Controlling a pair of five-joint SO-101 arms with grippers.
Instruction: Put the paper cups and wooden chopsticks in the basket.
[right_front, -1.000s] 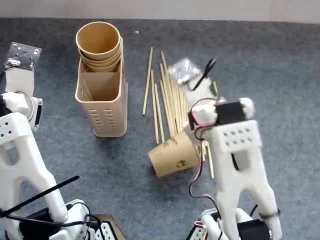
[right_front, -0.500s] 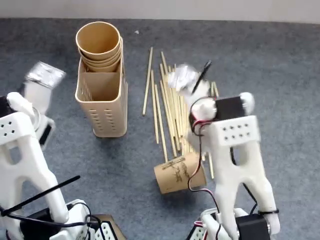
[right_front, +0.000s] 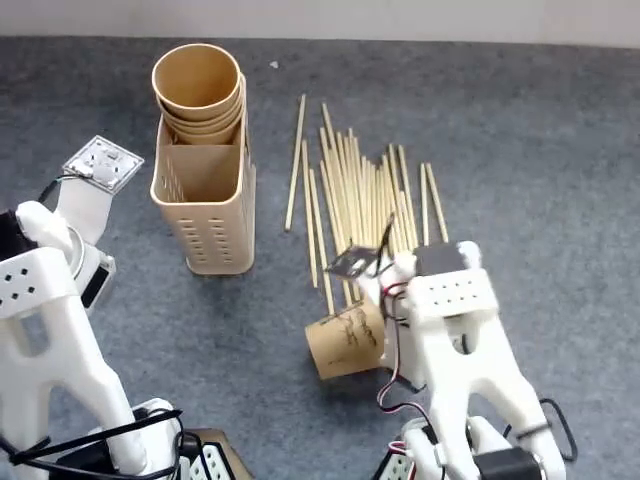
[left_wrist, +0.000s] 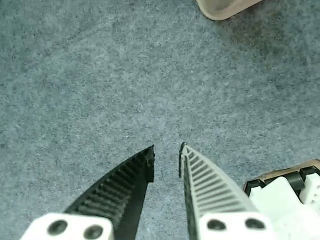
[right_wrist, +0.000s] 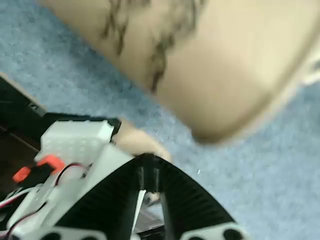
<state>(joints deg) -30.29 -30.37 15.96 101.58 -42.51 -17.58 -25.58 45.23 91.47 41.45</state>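
Two white arms stood side by side on a grey carpet (right_front: 520, 130). The left arm (right_front: 40, 290) was on the left side of the basket (right_front: 203, 215). The left gripper (left_wrist: 166, 154) hung over bare carpet, and one corner of the basket was not far past its tips. It had one black finger (left_wrist: 120, 195) and one white finger (left_wrist: 207, 185). They were spread a little, with a small gap between the tips. Just grey carpet showed through that gap.

The basket was tan and stood upright, with little holes in its side. It had two parts. A stack of paper cups (right_front: 196, 85) sat in the far part and stuck up over the rim.

Many wooden chopsticks (right_front: 365, 195) lay flat on the carpet to the right of the basket. Most of them lay close together in a bunch and pointed away from the arms. A few lay a bit apart, nearer the basket.

One loose cup (right_front: 345, 340) lay on its side on the carpet, right by the near ends of the chopsticks. It had dark print on its side. It was well apart from the basket.

The right arm (right_front: 455, 310) hung over the right part of the loose cup and hid some of it. In the right wrist view, the right gripper (right_wrist: 148, 172) had its black fingers pressed together at the tips. The loose cup was very close, just past those tips. I could not tell if the tips touched the cup.
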